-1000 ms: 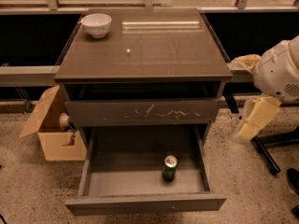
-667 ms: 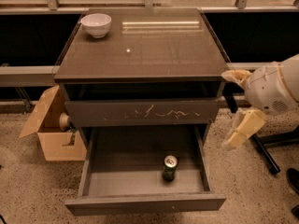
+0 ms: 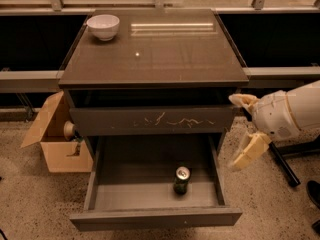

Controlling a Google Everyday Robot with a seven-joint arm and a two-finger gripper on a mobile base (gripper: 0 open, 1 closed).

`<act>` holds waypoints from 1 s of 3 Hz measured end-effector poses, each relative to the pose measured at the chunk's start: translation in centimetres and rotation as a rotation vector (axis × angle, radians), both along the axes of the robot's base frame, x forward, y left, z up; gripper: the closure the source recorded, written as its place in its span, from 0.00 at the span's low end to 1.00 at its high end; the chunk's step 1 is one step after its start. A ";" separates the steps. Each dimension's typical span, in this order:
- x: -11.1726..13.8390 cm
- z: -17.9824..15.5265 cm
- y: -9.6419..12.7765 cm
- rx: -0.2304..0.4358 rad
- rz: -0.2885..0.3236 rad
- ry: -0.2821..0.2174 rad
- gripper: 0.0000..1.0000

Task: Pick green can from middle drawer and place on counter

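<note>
Beside the middle drawer (image 3: 155,218) holding one green can (image 3: 181,180), the gripper (image 3: 245,127) spreads two fingers (image 3: 248,153).

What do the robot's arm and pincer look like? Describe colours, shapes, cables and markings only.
The pincer, right of the middle drawer, has two blocky, wedge-shaped fingers in pale cream-yellow. Behind them the arm is a smooth, rounded white shell, bulbous at the wrist. No cables, markings or labels show on it.

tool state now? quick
tool: open, holding nothing, just right of the open middle drawer, clear of the green can.
</note>
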State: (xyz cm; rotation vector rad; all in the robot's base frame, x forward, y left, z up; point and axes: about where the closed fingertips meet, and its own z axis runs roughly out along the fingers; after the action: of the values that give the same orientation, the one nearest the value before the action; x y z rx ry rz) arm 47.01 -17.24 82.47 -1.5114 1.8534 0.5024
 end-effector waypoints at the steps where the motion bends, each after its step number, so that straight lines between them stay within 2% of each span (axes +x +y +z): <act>1: 0.1 -4.9 -0.4 0.006 0.075 0.056 0.00; 2: -0.1 -9.7 -1.3 0.028 0.145 0.074 0.00; 3: 1.4 -18.6 -2.4 0.030 0.172 0.063 0.00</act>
State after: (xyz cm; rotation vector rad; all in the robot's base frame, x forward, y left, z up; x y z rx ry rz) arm 48.40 -19.60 63.87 -1.6605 1.7636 0.6616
